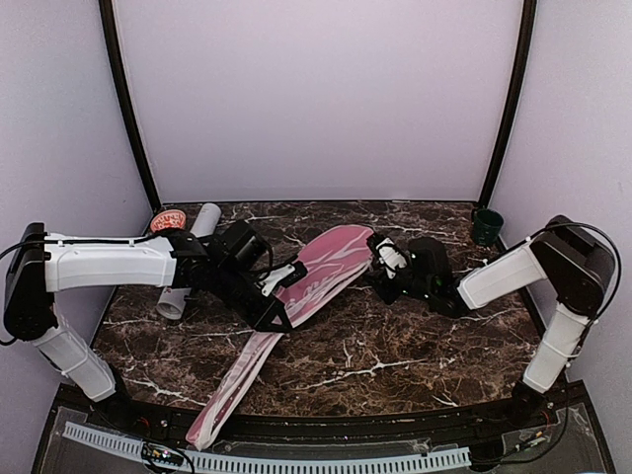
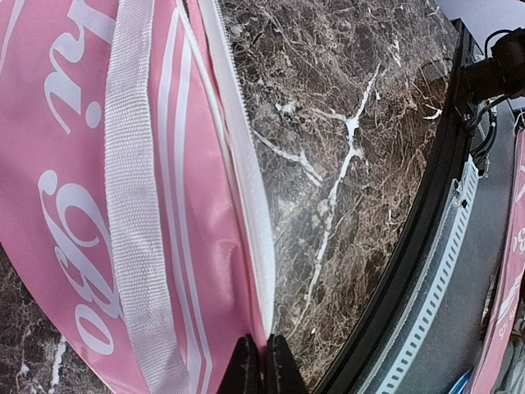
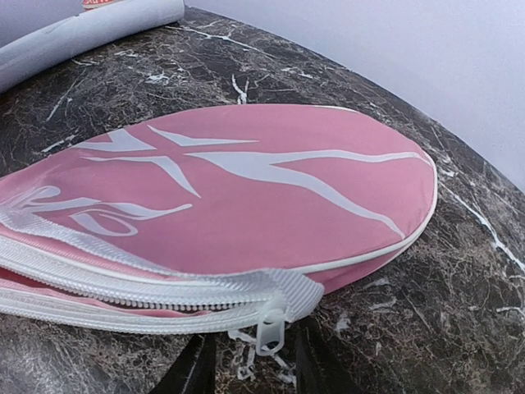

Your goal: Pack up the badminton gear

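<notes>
**Zip pull between the right jaws, bag pinned by the left**

Finds the pink racket bag (image 1: pixel 326 267) slantwise on the marble worktop (image 1: pixel 395 346), broad head toward the back middle, narrow tail running down to the near left rim. Holds it with the left jaws, pressed together on the white-piped zip edge partway along the bag. Sets the right jaws at the head end, part-open, one finger either side of the white zip pull (image 3: pixel 271 332), with no pinch on it to be seen yet. Reads the zip (image 3: pixel 123 287) as gaping leftward from the pull in the right wrist view. Judges the coming move a pinch on the pull, then a draw along the bag's long axis, toward the left jaws and the tail; right arm (image 1: pixel 504 276) plainly nearer the pull, left arm (image 1: pixel 109 262) placed as anchor. Has bare worktop on the near right for that draw, though the near rim lies close by the bag's tail. Notes the white cardboard tube (image 1: pixel 174 298) well apart at the back left, partly under the left arm, and the dark green cup (image 1: pixel 486 225) in the back right corner. Shows no rackets or shuttlecocks; whether already inside, cannot tell
</notes>
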`<state>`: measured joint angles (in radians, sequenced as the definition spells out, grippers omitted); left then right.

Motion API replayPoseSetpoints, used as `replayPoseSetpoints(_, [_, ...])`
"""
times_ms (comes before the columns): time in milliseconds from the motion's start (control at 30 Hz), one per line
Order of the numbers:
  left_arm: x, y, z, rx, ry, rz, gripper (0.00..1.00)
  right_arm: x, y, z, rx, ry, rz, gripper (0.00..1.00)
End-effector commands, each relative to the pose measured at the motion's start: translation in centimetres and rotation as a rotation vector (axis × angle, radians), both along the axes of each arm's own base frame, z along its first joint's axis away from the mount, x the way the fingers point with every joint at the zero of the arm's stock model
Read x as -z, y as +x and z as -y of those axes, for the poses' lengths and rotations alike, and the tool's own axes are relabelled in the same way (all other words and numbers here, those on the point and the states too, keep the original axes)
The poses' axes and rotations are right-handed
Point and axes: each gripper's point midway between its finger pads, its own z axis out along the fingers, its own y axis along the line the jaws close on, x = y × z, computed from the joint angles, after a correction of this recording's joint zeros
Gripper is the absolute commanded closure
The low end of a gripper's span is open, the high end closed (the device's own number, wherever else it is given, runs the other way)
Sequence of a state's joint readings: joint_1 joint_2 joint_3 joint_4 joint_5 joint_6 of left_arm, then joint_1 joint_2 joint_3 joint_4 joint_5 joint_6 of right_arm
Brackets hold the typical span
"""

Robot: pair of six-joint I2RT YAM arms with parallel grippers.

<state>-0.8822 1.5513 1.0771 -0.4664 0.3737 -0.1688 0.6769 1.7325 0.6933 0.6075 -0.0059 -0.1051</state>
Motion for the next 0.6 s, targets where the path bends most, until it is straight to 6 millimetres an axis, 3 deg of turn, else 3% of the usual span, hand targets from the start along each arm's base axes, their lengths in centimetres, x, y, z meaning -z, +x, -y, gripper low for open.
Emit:
replayPoseSetpoints(0, [-2.3, -0.9, 0.5, 0.036, -0.078, 0.020, 1.00, -0.6, 0.7, -0.3, 0.012, -0.015, 0.074, 0.70])
replayPoseSetpoints(300, [-2.1, -0.6, 0.5, 0.025, -0.071, 0.027, 1.00, -0.5, -0.1, -0.1, 0.003, -0.037, 0.078, 0.92])
replayPoseSetpoints(567, [-2.0, -0.4, 0.5, 0.018, -0.067, 0.033, 1.00, -1.0, -0.8, 0.0, -0.010, -0.034, 0.081, 0.98])
